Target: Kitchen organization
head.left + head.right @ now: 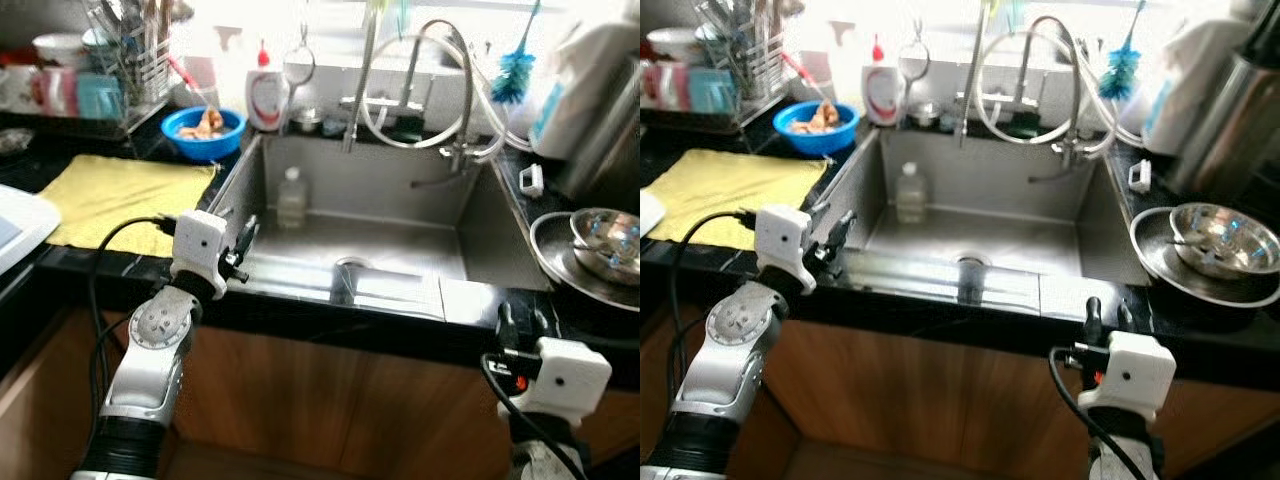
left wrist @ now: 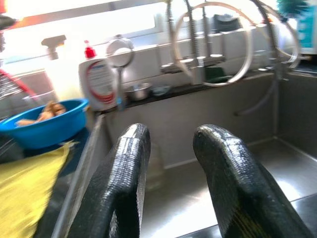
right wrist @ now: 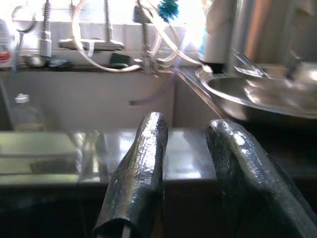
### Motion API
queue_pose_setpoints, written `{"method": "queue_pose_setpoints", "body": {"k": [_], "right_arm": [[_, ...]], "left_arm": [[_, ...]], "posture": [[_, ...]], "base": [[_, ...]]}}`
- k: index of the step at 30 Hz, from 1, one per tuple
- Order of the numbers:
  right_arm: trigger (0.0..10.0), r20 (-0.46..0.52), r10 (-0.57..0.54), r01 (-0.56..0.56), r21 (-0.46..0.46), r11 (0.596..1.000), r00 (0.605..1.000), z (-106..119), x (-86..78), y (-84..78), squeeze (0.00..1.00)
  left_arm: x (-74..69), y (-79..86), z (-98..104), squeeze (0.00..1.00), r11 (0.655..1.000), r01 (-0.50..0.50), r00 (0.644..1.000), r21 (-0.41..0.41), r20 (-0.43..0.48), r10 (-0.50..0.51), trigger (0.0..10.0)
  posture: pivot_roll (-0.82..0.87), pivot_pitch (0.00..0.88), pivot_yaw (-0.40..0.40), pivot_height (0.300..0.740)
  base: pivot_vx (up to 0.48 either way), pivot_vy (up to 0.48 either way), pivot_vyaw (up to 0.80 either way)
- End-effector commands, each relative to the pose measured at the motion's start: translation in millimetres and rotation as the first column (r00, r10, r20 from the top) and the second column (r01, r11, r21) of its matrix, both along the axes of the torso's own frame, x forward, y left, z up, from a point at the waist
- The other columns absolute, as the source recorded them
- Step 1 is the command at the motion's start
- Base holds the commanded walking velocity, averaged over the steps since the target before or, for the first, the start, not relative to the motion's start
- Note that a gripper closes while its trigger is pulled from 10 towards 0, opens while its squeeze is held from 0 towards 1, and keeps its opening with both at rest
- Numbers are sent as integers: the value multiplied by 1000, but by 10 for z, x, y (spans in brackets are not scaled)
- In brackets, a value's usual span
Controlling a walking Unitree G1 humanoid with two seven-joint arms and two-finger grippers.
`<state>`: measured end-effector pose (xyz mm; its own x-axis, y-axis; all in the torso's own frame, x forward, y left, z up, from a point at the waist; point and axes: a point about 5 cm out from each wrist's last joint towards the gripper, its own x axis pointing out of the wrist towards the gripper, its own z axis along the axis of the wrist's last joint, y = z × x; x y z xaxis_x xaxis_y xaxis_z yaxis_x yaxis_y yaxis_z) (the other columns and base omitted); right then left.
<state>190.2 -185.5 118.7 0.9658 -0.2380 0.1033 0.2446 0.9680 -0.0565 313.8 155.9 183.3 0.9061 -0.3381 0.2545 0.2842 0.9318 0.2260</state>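
From my head camera, my left gripper [image 1: 243,243] sits at the near left corner of the sink [image 1: 480,225], fingers a little apart and holding nothing. Just beyond it, inside the basin, a clear bottle [image 1: 291,197] stands upright against the back wall. To its left a yellow cloth [image 1: 110,195] lies on the counter, with a blue bowl [image 1: 204,133] behind that. My right gripper [image 1: 518,322] hangs low by the dark front edge of the counter, empty, a narrow gap between its fingers; a stack of steel bowls [image 1: 600,245] sits beyond it to the right.

Through my left wrist, my two fingers [image 2: 124,183] are parted, pointing over the sink towards the tap [image 2: 198,44] and a white soap bottle [image 2: 97,82].

Through my right wrist, the fingers [image 3: 141,178] stand apart in front of the counter edge, the clear bottle [image 3: 22,114] far off to the side.
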Motion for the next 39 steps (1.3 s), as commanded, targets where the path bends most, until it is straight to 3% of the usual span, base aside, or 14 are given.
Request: {"method": "queue_pose_setpoints", "body": {"k": [1, 15, 25, 31, 39], "right_arm": [[10000, -18, -13, 13, 2, 1000, 1000, -31, -19, -34, 0], [10000, -18, -22, 22, -5, 1000, 1000, -43, -23, -42, 0], [10000, -22, -15, 15, 9, 1000, 1000, -53, -18, -29, 0], [10000, -24, -1, 1, 4, 1000, 1000, -52, -1, -21, 0], [10000, -16, 15, -16, -47, 999, 1000, -4, -13, -37, 0]], "left_arm": [[-7, -68, 74, 0, 999, 28, 999, 16, 35, -29, 10000], [1, -184, 213, 0, 996, 84, 994, 3, 71, -84, 10000], [-18, -224, 173, 0, 994, 113, 992, -11, 52, -112, 10000], [-38, -247, 103, 0, 992, 128, 991, -15, 32, -128, 10000], [-124, -244, -147, 0, 994, 107, 994, -31, -24, -107, 10000]], "posture": [[17, 0, 8, 740], [21, 0, 8, 740], [17, 0, 8, 740], [17, 0, 4, 740], [2, 0, -17, 723]], "base": [[0, 0, -638], [0, 0, -46], [0, 0, -575], [0, 0, -552], [0, 0, -448]]}}
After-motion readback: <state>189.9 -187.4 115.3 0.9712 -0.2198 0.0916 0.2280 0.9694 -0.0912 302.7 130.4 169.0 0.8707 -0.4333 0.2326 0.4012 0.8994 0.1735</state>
